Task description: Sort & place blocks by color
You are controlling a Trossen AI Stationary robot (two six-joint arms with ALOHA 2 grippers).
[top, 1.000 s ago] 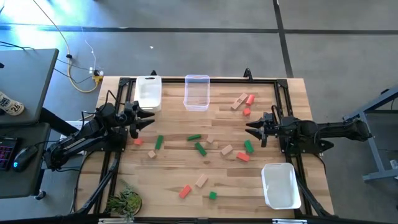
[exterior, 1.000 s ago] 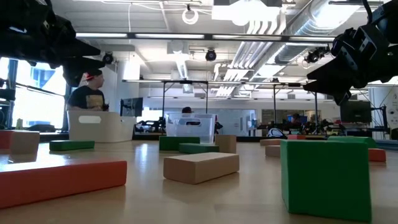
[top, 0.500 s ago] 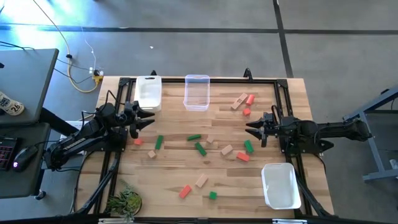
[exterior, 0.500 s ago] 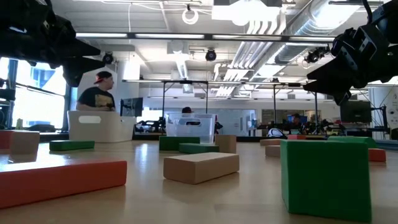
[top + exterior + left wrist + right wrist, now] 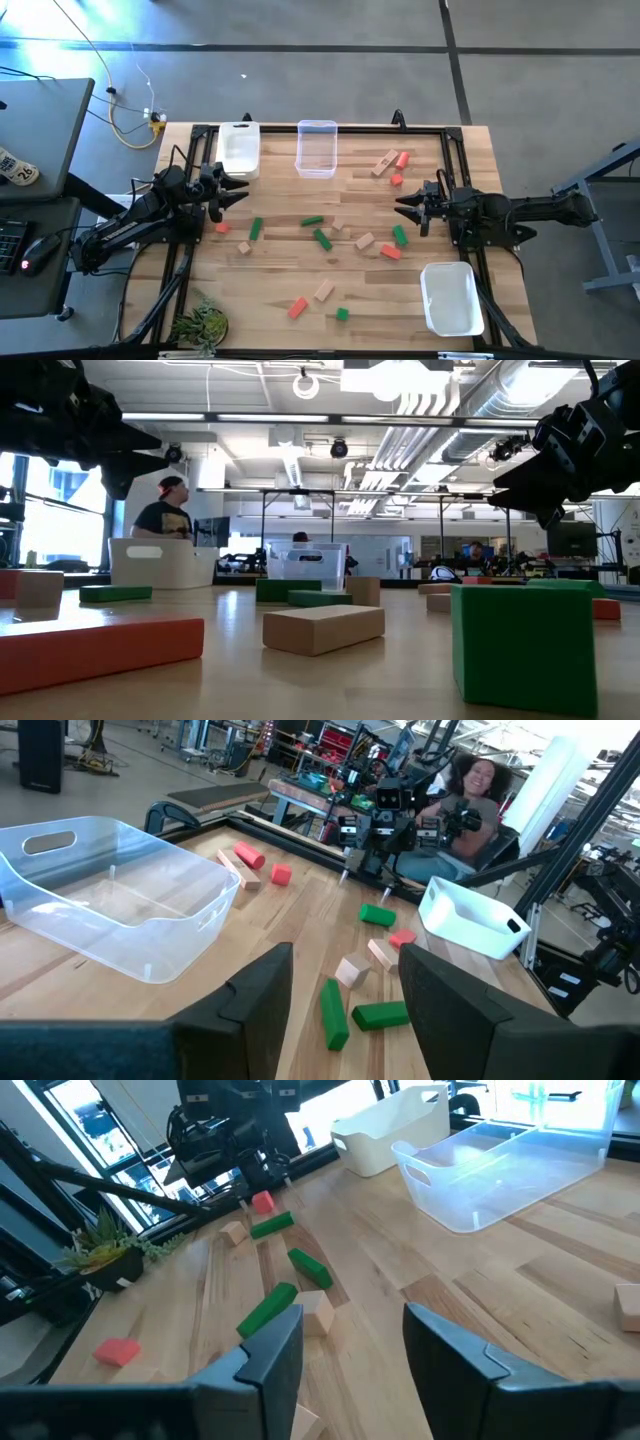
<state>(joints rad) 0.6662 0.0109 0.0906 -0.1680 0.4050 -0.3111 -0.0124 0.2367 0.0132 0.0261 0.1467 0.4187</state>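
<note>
The blocks lie scattered flat on the wooden table (image 5: 290, 270): green bars (image 5: 256, 229) (image 5: 322, 238) (image 5: 400, 235), a green cube (image 5: 342, 314), red-orange pieces (image 5: 298, 307) (image 5: 390, 252) (image 5: 403, 159) and plain wood pieces (image 5: 324, 290) (image 5: 364, 241) (image 5: 385, 163). My left gripper (image 5: 240, 190) hovers open at the table's left side, above the table and clear of every block; its fingers (image 5: 262, 990) frame the middle of the table. My right gripper (image 5: 402, 207) hovers open at the right side, just beyond a green bar, with its fingers (image 5: 275, 1345) apart.
A white tub (image 5: 239, 148) and a clear tub (image 5: 316, 148) stand at the far edge, and another white tub (image 5: 448, 297) sits at the near right corner. A small plant (image 5: 203, 325) stands at the near left corner. A person (image 5: 162, 518) is in the room behind.
Both arms have kept still and no block has moved. Only the person in the room behind the table has shifted a little to the right in the low view.
</note>
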